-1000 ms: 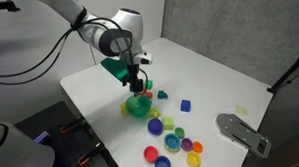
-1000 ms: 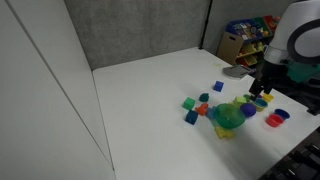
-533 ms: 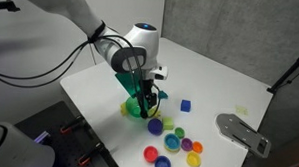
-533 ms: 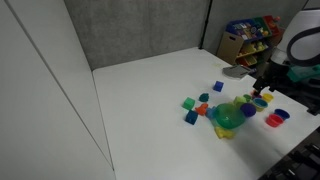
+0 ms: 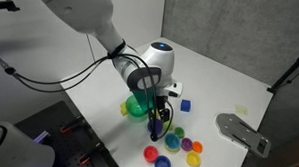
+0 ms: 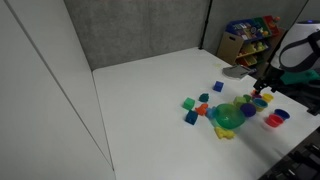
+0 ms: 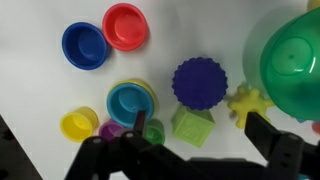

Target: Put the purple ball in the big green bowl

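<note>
The purple ball (image 7: pixel 200 82) is a dark purple knobbly round toy on the white table, just left of the big green bowl (image 7: pixel 290 60) in the wrist view. The bowl also shows in both exterior views (image 5: pixel 137 106) (image 6: pixel 228 117). My gripper (image 7: pixel 200 140) is open and empty. It hangs well above a light green cube (image 7: pixel 193 125), with the ball just beyond its fingertips. In an exterior view the gripper (image 5: pixel 163 122) stands right of the bowl and partly hides the ball. In an exterior view (image 6: pixel 262 95) it is past the bowl, beside a purple spot (image 6: pixel 249 110).
Around the ball lie a yellow star toy (image 7: pixel 250 100), a teal cup on a yellow one (image 7: pixel 130 103), a small green cup (image 7: pixel 152 130), a purple dish (image 7: pixel 112 130), and yellow (image 7: pixel 78 124), blue (image 7: pixel 85 45) and red (image 7: pixel 125 25) cups. A blue cube (image 5: pixel 186 105) lies behind.
My gripper has moved from above the green bowl to the right and downward, toward the cluster of cups and the ball. It has stayed open. No toy has moved.
</note>
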Robot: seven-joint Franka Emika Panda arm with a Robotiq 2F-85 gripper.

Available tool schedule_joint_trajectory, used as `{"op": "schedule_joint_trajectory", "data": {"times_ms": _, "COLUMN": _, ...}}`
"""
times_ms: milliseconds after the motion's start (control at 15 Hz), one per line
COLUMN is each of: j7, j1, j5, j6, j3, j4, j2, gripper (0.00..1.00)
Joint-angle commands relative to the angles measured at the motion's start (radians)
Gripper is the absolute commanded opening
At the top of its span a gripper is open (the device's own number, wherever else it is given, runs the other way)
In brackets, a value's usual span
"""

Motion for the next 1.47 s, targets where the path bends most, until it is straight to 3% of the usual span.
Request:
{"op": "schedule_joint_trajectory", "data": {"times_ms": 0, "j7": 0.06, "j1": 0.015, "j5": -0.023, "j6": 0.038, "j3": -0.02, "j4": 0.056, "j2": 0.098, "gripper": 1.0}}
{"op": "schedule_joint_trajectory", "data": {"times_ms": 667, "j7": 0.083, "j1": 0.072, "j5": -0.017, "j6": 0.14, "j3": -0.036, "j4": 0.087, "j2": 0.276, "gripper": 1.0}}
{"op": "schedule_joint_trajectory", "data": {"times_ms": 1400, "j7": 0.077, "j1": 0.219, "j5": -0.015, "j6": 0.332, "j3": -0.128, "j4": 0.06, "j2": 0.352, "gripper": 1.0}}
